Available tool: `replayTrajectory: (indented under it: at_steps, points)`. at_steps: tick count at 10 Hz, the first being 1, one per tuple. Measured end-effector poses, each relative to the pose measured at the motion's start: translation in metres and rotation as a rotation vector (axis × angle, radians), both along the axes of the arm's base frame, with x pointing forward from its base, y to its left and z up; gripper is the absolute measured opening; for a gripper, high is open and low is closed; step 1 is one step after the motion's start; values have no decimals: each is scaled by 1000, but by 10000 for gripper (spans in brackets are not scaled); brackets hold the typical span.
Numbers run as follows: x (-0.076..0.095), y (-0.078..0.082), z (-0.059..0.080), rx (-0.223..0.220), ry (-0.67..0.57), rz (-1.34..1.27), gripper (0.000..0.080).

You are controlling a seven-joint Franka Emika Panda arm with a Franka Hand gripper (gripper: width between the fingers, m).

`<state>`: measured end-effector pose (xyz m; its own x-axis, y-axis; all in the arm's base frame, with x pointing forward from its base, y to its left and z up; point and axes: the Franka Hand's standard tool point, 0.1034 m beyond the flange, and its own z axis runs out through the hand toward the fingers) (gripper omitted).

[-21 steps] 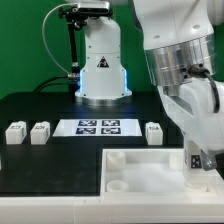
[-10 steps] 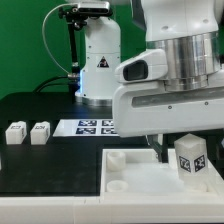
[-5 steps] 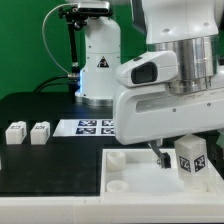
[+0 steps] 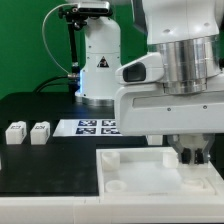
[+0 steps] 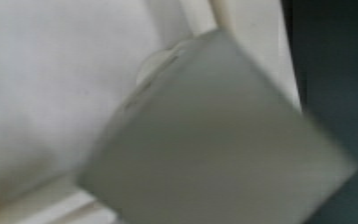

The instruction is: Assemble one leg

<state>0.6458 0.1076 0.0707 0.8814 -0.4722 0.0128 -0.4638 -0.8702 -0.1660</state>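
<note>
The black bench (image 4: pixel 40 170) is carrying one panel (image 4: pixel 140 176), one marker board (image 4: pixel 98 126), and a leg (image 4: pixel 15 132) beside a second leg (image 4: pixel 40 131) at the exterior view's left, with a third partly hidden behind the gripper: three loose, none showing as fitted yet. The jaws are hanging over the panel's right end; clenched or released, I cannot tell.

Two small, chunky white legs sit upright on the black table (image 4: pixel 45 108) at about 9 o'clock in the exterior view. The outer leg (image 4: pixel 15 132) has the inner leg (image 4: pixel 40 131) at its 3 o'clock, just beside it but apart. Each shows a dark tag. In the wrist view a grey diamond-shaped block fills the middle of the frame, too blurred to name.
</note>
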Motion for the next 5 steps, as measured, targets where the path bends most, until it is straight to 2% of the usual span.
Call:
replayTrajectory:
  at_steps: [3,5]
  points:
    - [0,4,-2,46,45,-305,3]
    - [0,5,-2,54,52,-353,2]
